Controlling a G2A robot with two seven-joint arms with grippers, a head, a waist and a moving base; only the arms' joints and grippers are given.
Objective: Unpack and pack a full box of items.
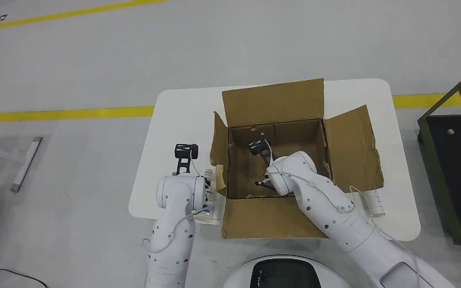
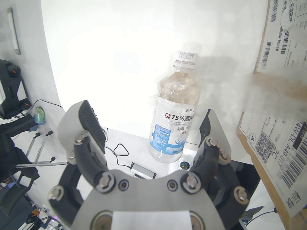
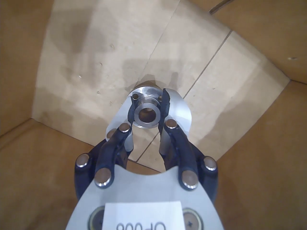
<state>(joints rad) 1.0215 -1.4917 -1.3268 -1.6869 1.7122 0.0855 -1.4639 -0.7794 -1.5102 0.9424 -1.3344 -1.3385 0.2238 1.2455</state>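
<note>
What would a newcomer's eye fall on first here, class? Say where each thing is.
An open cardboard box sits on the white table, and the right hand, deep inside it, is shut on a shiny metal part. Beside the box, the open left hand hangs above a clear bottle on the table.

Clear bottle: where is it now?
In the left wrist view, the clear bottle is just ahead of the open left gripper, on the white table beside the cardboard box.

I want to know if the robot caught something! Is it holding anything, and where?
Yes. The right gripper is shut on a round metal part, pinching its short tube end. The left gripper is open, holding nothing.
</note>
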